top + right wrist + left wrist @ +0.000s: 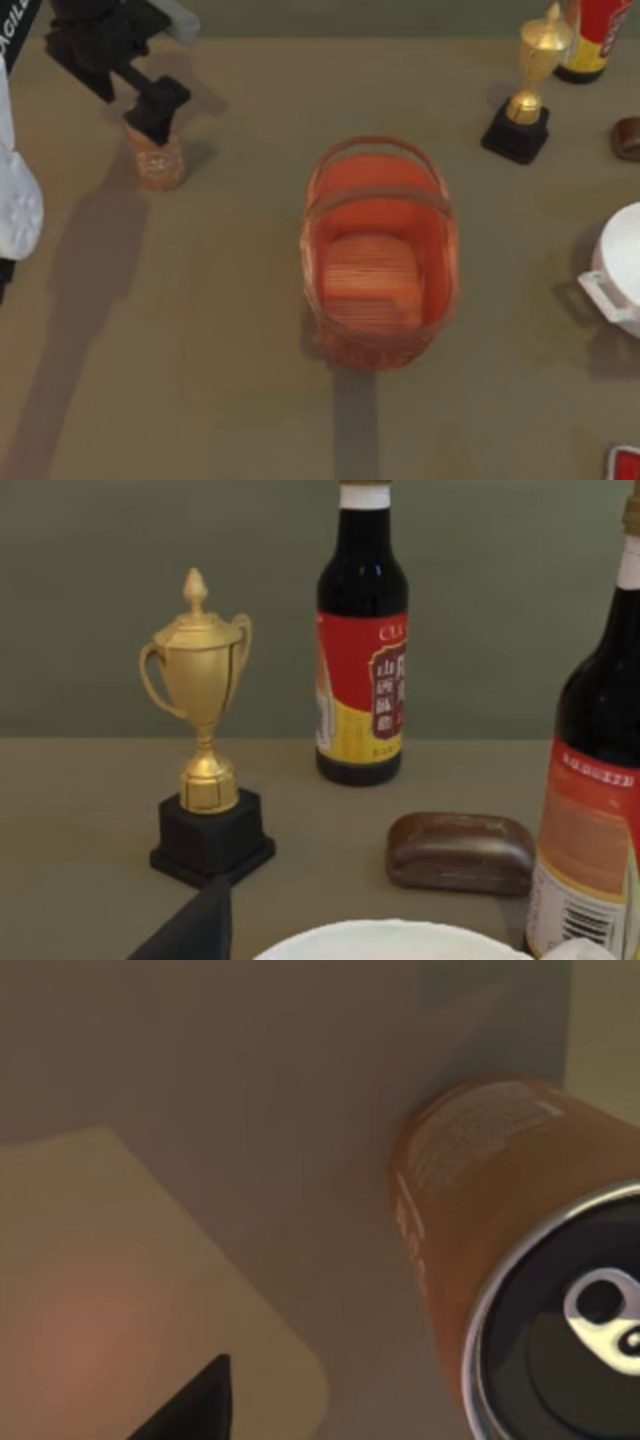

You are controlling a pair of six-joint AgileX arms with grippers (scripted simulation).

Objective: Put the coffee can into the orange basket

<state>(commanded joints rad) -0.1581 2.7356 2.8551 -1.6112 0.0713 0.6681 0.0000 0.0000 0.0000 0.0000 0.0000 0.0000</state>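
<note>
Hovering at the frame's upper left, the left tool [155, 110] is sitting directly above the upright tan-orange cylindrical coffee can [156, 160]; finger state unclear.

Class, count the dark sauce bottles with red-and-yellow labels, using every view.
2. One bottle stands at the table's far right edge behind the gold trophy; a second bottle stands nearer the right wrist camera, beside the brown block.

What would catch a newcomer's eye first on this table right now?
The orange basket at the table's center dominates, standing empty. Next is the left gripper at the far left, right above the coffee can, which stands upright on the table. The gold trophy and a red-and-yellow bottle stand at the far right.
</note>
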